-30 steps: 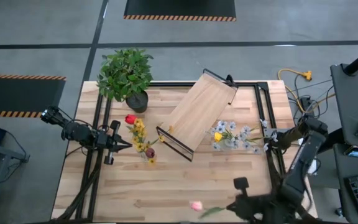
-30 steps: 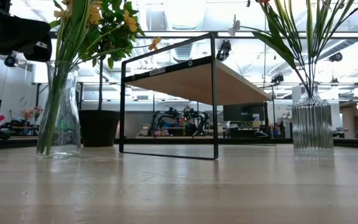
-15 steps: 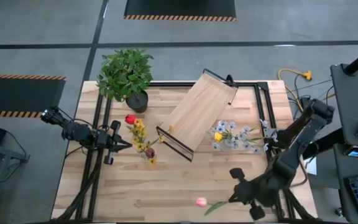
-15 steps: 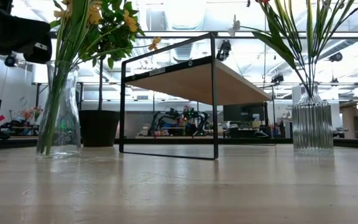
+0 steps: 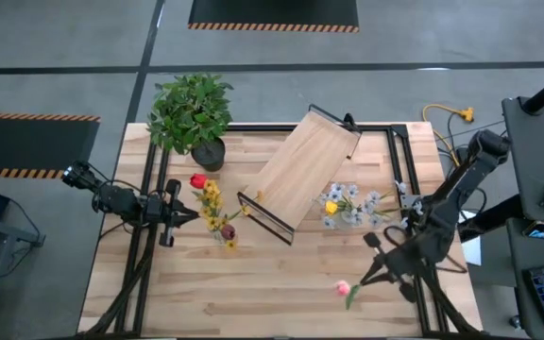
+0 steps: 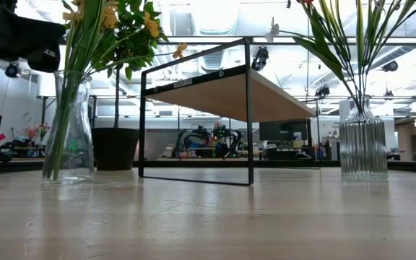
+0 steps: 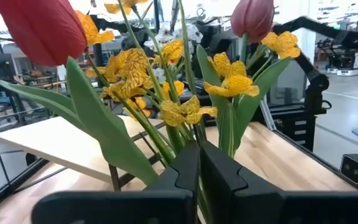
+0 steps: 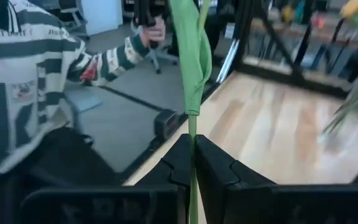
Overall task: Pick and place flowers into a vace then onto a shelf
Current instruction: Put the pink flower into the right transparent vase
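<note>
Wooden shelf [image 5: 302,171] stands tilted between two vases of flowers [image 5: 213,208].

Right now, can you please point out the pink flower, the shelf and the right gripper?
pink flower [image 5: 343,287], high view, on its pink blossom.
shelf [image 5: 305,165], high view, middle of the pale wood board.
right gripper [image 8: 193,163], right wrist view, between the fingertips shut on the green stem.

A bushy potted plant [image 5: 193,115] stands at the table's [image 5: 253,283] far corner; a person in stripes [image 8: 17,81] sits beyond.
</note>
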Tool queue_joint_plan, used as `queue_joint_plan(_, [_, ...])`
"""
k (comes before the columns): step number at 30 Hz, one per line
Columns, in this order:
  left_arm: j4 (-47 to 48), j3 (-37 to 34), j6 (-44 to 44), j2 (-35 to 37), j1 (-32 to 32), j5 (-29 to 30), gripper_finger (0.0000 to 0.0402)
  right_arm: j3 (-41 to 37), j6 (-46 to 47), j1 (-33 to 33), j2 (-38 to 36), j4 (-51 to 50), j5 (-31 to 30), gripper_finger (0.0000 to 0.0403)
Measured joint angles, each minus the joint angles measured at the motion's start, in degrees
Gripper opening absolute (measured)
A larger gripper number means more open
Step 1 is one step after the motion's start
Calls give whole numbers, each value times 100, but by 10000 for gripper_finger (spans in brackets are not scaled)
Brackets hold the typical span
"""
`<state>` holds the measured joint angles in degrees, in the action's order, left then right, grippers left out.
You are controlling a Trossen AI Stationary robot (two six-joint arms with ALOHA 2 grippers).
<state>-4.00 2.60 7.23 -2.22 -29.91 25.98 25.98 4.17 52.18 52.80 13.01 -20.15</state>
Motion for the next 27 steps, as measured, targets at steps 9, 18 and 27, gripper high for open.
queue_joint_plan(9, [-1, 1, -247, 0, 0, -2, 0, -895, -1370, 21, -1327, 440, -553, 8])
queue_joint_plan(18, [-8, 0, -329, 0, 0, -1, 0, -1225, -2109, 18, -2178, 686, -2613, 8])
queue_joint_plan(27, [-10, -1, -329, 0, -1, 7, 0, -1616, -3207, 5, -2232, 2270, -2957, 8])
